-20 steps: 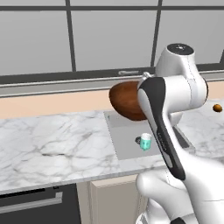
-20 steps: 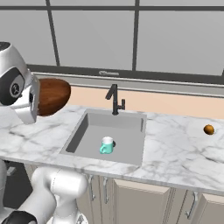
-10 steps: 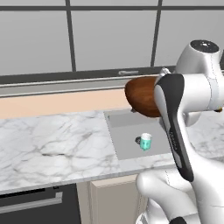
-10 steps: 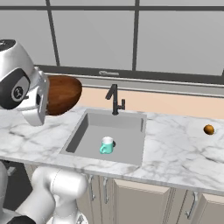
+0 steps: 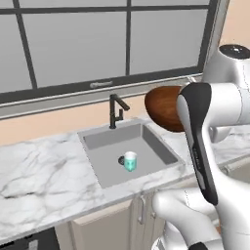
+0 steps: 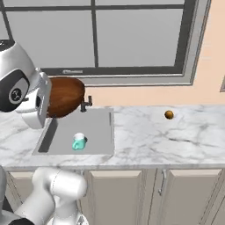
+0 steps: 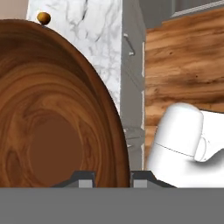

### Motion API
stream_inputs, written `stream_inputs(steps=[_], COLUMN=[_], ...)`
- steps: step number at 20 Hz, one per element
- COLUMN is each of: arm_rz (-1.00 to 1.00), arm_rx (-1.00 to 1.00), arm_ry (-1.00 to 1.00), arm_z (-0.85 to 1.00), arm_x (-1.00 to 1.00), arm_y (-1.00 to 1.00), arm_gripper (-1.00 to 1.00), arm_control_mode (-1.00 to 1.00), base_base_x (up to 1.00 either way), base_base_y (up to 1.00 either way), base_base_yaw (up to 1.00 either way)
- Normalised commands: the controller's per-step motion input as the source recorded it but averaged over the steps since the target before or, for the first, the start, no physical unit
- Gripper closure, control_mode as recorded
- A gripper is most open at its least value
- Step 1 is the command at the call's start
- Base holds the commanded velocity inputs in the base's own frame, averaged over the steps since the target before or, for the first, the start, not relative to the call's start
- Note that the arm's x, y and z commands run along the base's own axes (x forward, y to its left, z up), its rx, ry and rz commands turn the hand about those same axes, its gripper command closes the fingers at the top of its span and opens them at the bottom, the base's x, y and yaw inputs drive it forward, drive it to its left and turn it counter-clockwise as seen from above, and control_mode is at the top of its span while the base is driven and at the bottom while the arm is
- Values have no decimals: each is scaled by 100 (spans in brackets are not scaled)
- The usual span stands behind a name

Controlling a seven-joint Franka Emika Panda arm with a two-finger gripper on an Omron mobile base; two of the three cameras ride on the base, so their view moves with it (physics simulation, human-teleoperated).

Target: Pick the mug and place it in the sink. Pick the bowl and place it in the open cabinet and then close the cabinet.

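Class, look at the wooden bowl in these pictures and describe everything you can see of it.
The bowl is wide, round and dark reddish-brown, with swirling wood grain that shows plainly in the hand view. It is off the counter, held in the air roughly level, above and beside the sink. The gripper is shut on its rim, one fingertip on each side of the wall. Nothing else touches it.
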Motion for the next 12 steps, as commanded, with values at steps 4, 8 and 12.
stream_inputs(steps=[4, 8, 12], arm_rz=[0, 0, 0], arm_rx=[0, 0, 0], arm_ry=[0, 0, 0], arm_z=[0, 0, 0], arm_x=[0, 0, 0], arm_y=[0, 0, 0], arm_gripper=[100, 100, 100], arm_control_mode=[100, 100, 100], base_base_x=[0, 0, -11], base_base_y=[-1, 0, -12], base_base_yaw=[-98, -99, -82])
